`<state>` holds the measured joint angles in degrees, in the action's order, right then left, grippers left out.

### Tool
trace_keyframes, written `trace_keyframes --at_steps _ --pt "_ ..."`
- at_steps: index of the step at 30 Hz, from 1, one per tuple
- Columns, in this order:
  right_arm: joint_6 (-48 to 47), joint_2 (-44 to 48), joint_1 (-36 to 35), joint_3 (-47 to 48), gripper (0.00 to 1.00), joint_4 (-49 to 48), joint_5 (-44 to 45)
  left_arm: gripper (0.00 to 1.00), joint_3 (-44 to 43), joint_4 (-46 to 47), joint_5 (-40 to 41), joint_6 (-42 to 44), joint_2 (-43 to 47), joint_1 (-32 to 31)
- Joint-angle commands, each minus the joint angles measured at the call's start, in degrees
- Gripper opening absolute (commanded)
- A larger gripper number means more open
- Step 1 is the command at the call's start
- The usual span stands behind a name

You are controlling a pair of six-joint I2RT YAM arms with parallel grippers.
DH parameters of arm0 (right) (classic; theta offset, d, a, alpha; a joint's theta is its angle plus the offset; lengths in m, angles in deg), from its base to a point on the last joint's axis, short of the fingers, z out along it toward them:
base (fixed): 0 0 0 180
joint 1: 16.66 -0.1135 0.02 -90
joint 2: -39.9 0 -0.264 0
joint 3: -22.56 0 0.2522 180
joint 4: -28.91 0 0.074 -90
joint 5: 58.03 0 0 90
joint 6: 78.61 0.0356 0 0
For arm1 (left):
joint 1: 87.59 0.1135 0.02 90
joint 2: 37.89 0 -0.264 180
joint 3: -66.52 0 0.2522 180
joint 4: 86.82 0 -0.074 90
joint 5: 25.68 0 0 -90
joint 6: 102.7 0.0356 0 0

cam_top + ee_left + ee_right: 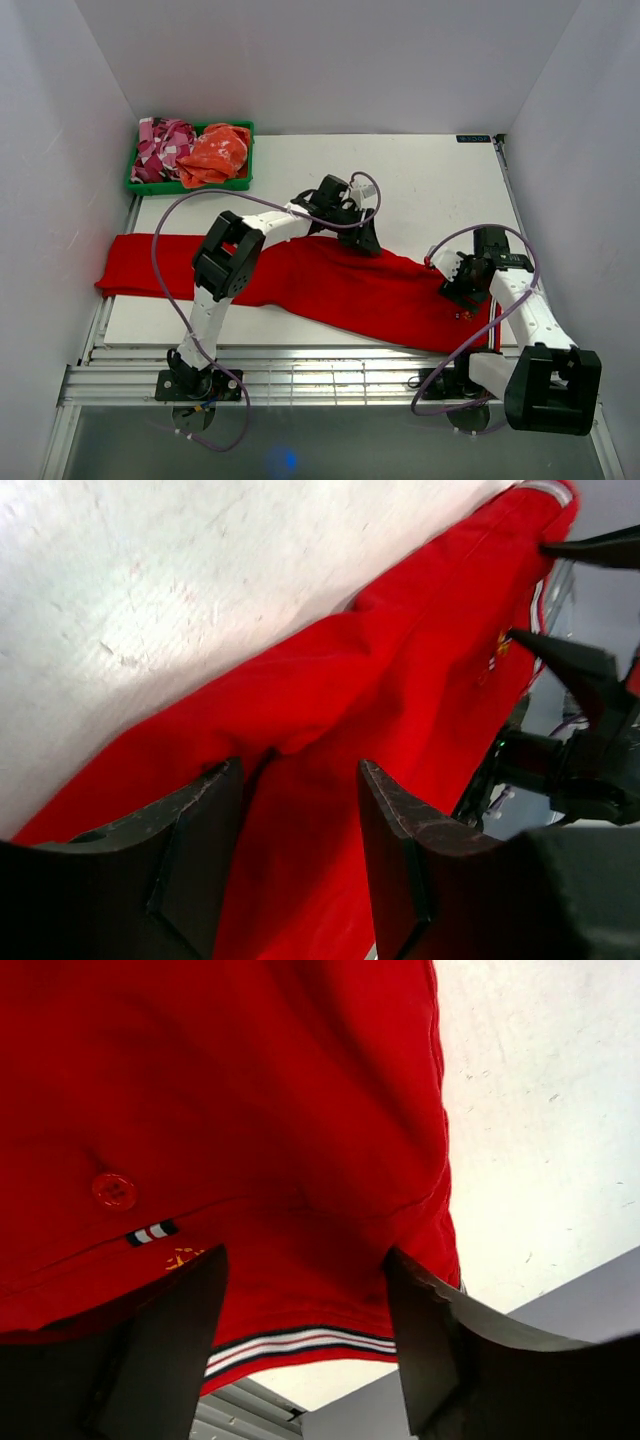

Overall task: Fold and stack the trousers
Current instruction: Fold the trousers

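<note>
Lying beneath left claw [300, 770]: trousers [400, 680].

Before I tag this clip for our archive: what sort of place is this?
Probably a robot lab test cell: plain white walls box in the table, a left arm and right arm are bolted at its near edge, and a green bin holds crumpled clothes.

1. From above, the left arm [225, 265] hides part of the trousers [330, 285], and the right gripper [458, 292] covers their waist end.
2. In the right wrist view the trousers run off the top and left edges.
3. The yellow mark [185, 1257] beside the striped tag [152, 1232] is too small to read.
4. The bundled clothes [190, 150] in the green bin [190, 187] cannot be identified.
</note>
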<state>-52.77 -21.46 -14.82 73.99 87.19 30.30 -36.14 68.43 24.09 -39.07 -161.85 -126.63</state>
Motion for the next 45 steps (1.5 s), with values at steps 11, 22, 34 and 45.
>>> trace_keyframes --at_steps 11,22,34,45 --pt "-6.33 -9.3 2.2 0.56 0.42 1.72 -2.9 0.65 6.63 1.31 -2.39 -1.22 5.65 -2.96" --pt "-5.36 -10.18 2.02 1.79 0.08 0.4 -2.81 0.82 12.09 23.19 -12.77 -21.78 0.84 -2.97" --pt "-6.15 -8.78 1.58 -0.14 0.08 0.31 -2.64 0.47 7.26 47.28 -14.27 -39.01 -0.76 -0.51" --pt "-7.64 -7.63 1.58 -1.2 0.08 0.75 -1.76 0.0 2.51 49.48 -12.69 -37.0 -1.72 3.45"
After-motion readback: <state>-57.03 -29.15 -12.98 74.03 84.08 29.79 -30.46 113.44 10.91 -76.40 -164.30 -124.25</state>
